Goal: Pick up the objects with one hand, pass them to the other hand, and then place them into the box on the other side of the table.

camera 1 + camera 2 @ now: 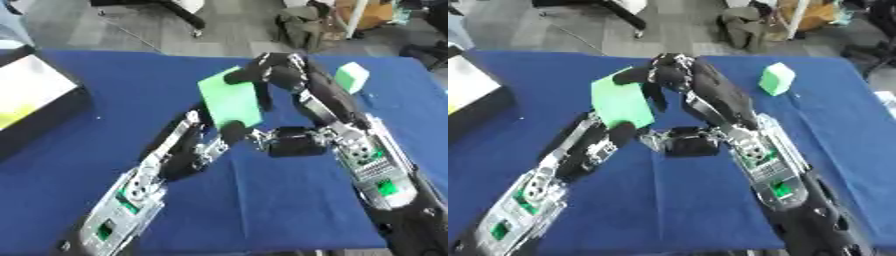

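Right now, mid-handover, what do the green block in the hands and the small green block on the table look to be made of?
The green block, held between the right hand and left hand, looks like a solid matte block, perhaps foam or plastic: it shows no glare. The small green block looks like matte foam or plastic with a paler top; I cannot tell which.

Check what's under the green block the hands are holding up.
Under the green block: the left hand at its lower edge and blue tablecloth. The right hand grips its top edge. Cloth directly behind the block is covered.
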Action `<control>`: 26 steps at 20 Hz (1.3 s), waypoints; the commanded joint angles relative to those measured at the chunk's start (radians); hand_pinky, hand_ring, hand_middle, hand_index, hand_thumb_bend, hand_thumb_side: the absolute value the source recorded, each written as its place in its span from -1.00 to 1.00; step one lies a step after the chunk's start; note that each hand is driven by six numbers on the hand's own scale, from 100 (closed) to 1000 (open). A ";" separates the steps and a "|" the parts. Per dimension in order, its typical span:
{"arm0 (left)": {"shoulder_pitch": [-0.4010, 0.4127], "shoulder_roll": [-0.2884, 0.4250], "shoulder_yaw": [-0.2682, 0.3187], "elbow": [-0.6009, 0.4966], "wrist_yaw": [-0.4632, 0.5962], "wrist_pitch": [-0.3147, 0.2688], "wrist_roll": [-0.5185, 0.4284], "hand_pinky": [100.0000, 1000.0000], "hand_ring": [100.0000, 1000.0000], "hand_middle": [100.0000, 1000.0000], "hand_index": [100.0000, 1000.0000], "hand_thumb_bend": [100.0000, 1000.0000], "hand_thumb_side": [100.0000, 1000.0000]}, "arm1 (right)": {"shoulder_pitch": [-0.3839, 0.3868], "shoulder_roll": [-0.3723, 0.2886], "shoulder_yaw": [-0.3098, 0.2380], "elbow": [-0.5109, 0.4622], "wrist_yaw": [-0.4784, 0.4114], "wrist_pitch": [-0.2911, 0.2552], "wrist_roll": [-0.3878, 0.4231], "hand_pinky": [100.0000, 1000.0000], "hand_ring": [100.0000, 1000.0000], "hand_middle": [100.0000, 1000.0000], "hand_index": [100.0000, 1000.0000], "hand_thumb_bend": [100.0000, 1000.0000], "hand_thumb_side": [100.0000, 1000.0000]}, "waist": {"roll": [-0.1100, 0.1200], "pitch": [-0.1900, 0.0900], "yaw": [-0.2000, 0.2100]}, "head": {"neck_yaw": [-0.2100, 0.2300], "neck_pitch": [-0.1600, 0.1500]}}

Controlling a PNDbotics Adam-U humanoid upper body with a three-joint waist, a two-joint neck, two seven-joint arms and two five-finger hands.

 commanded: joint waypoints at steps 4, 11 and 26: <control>-0.019 -0.004 0.034 -0.033 0.024 0.000 0.038 0.90 0.42 0.33 0.76 -0.41 0.28 | 0.008 0.003 0.035 -0.022 -0.003 0.001 0.033 0.21 -0.14 -0.69 -0.12 -1.00 -1.00 | 0.001 -0.014 -0.001 | -0.008 -0.003; -0.024 -0.012 0.033 -0.059 0.050 -0.002 0.039 0.88 0.35 0.24 0.68 -0.50 0.24 | 0.015 0.006 0.045 -0.022 -0.018 0.007 0.061 0.20 -0.15 -0.70 -0.14 -1.00 -1.00 | 0.000 -0.015 0.000 | -0.011 -0.003; -0.024 -0.010 0.036 -0.080 0.085 0.021 0.083 0.44 -0.45 -0.72 -0.30 -1.00 0.01 | 0.017 0.010 0.043 -0.022 -0.028 0.010 0.074 0.20 -0.14 -0.67 -0.11 -1.00 -1.00 | 0.001 -0.014 -0.002 | -0.012 -0.003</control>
